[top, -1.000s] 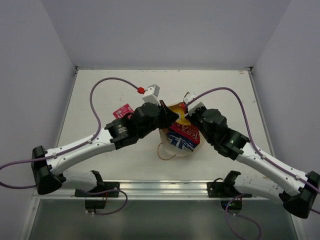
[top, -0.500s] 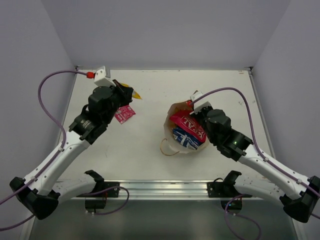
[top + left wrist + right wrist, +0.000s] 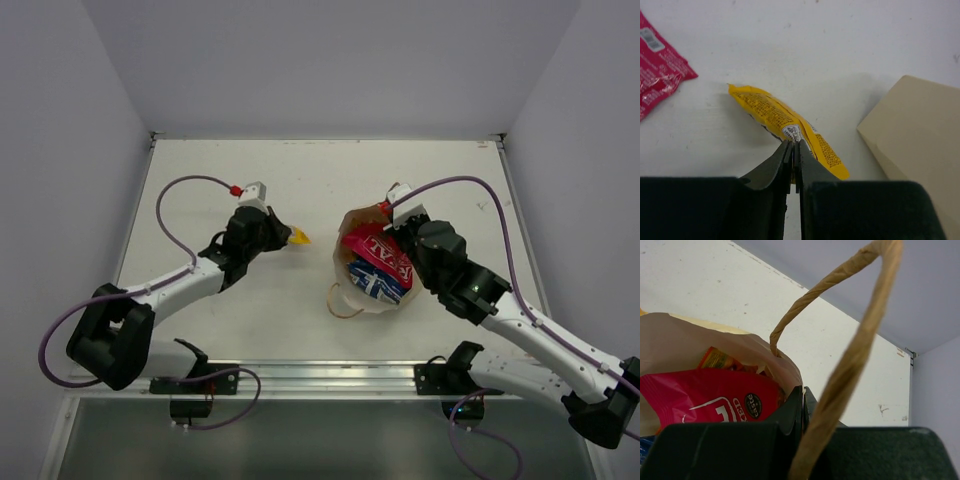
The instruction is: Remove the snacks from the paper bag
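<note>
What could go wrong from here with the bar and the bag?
The left gripper pinches the bar only by its edge, so it may slip out early. The handle of the bag loops close past the right gripper, shut on the rim; it may snag when that arm pulls away.

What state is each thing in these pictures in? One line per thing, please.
paper bag: mouth open, rim pinched.
right claw: shut on the paper bag's rim.
left claw: shut on the small yellow bar.
small yellow bar: out of the bag, gripped.
small pink packet: out, flat on the table.
large magenta pouch: in the bag.
blue Doritos chip bag: in the bag, partly under the pouch.
</note>
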Robot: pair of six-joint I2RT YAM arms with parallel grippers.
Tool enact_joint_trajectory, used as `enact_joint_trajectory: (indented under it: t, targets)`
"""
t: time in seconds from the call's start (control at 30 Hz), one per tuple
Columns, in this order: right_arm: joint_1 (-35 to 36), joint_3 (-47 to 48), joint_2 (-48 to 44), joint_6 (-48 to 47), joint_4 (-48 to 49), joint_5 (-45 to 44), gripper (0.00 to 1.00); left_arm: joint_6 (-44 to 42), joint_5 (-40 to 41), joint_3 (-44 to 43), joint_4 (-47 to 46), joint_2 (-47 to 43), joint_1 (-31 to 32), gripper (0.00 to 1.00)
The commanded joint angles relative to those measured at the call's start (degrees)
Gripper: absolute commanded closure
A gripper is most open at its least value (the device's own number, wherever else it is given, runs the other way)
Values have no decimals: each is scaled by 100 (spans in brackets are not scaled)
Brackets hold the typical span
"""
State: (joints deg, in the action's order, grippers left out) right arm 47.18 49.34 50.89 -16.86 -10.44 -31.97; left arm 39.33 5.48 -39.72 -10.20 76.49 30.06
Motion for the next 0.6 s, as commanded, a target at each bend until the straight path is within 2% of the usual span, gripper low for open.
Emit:
enact_joint_trajectory:
  t: [0.0,0.03,0.07,0.13,0.17,0.2,0.3,0.33,0.4,0.43,0.57]
  targets:
    - [-16,58,-150,148,261,-3,100,301,-73,491,-888,138,-27,87]
    - [-24,58,-150,157,270,6,100,408,-108,683,-748,164,-18,79]
    - [-16,58,-133,157,270,15,100,522,-143,781,-651,130,-18,55]
    - [-24,32,-124,166,279,50,100,821,-283,992,-406,-185,-18,25]
    - [-24,14,-97,166,288,59,100,874,-293,984,-256,-326,-9,3]
    - [-24,5,-80,166,288,50,100,874,-293,932,-81,-475,-18,0]
    - [-16,58,-18,201,157,76,100,892,-310,248,973,-1038,-1,0]
    - [-16,101,-18,227,130,85,100,962,-380,-224,1550,-1240,17,0]
    - [-16,146,-44,236,112,77,100,1190,-731,-736,1966,-1364,122,4]
    - [-16,163,-44,227,112,76,100,1234,-767,-1287,2091,-1356,218,5]
    - [-16,269,-1,236,24,59,100,1279,-258,-2573,2461,-1075,1331,7]
